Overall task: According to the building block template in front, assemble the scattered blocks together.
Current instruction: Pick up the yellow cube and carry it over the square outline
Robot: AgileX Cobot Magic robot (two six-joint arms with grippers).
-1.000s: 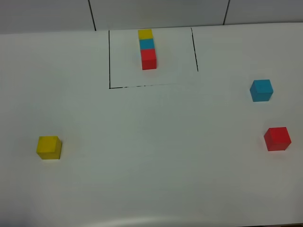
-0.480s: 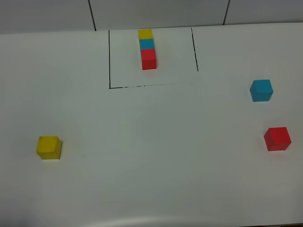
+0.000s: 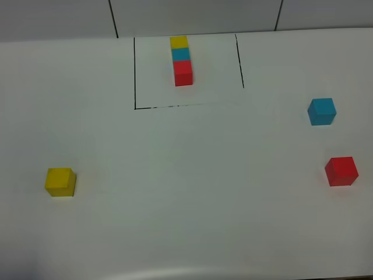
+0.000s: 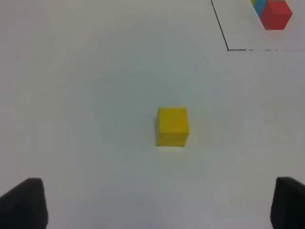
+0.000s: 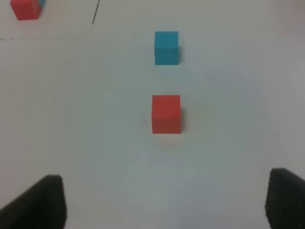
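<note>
The building block template (image 3: 182, 60) is a row of yellow, cyan-blue and red cubes inside a black pen outline at the back middle of the table. Its red end also shows in the left wrist view (image 4: 275, 13) and the right wrist view (image 5: 26, 8). Of the scattered blocks, the yellow block (image 3: 60, 181) (image 4: 172, 126) lies alone at the left. The blue block (image 3: 322, 111) (image 5: 167, 47) and the red block (image 3: 341, 171) (image 5: 166, 113) lie apart at the right. My left gripper (image 4: 156, 205) is open, short of the yellow block. My right gripper (image 5: 162, 200) is open, short of the red block. Neither arm shows in the exterior view.
The white table (image 3: 186, 175) ends at a wall with dark seams (image 3: 113, 17) behind the template. The pen outline (image 3: 135, 76) is open toward the wall. The table's front edge (image 3: 186, 273) shows at the bottom right of the exterior view.
</note>
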